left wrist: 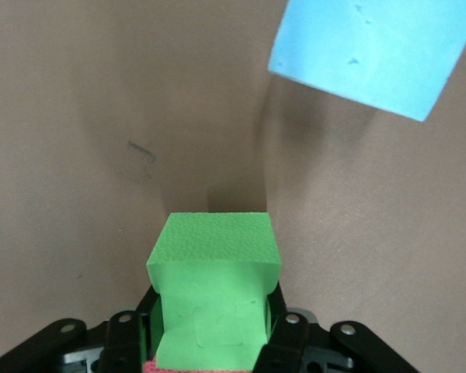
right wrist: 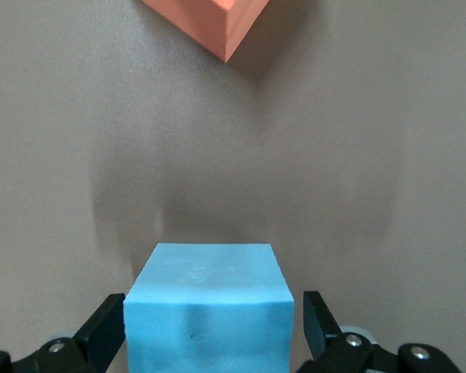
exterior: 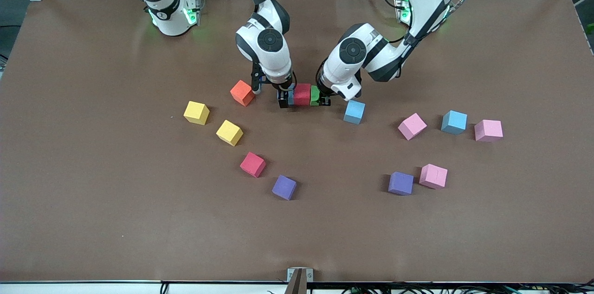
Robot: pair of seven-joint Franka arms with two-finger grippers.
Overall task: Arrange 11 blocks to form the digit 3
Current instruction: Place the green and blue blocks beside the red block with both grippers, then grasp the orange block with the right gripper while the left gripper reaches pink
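Starting the figure, both arms meet at upper centre of the front frame, where you see a short row of three blocks: a light blue block point(exterior: 291, 98), a red block point(exterior: 302, 94) and a green block point(exterior: 315, 95), touching in line. Note that the left gripper point(exterior: 323, 99) is clamped on the green block, judged to brace the row so it stays straight. The right gripper point(exterior: 284, 98) straddles the light blue block with its fingers apart and clear of the foam, which suggests a release with the block set down. Check the right wrist view: it shows gaps between the fingers point(right wrist: 105, 330) and the block's sides, hidden in the front frame by the wrist, plus a corner of the orange block point(right wrist: 217, 23). The left wrist view shows the pads pressing the green block's flanks and a sliver of red beneath. Only the front frame shows the loose stock across mid-frame: two yellow blocks point(exterior: 196, 112), another red, two purple, three pink and two more light blue. The digit 3 is barely begun.
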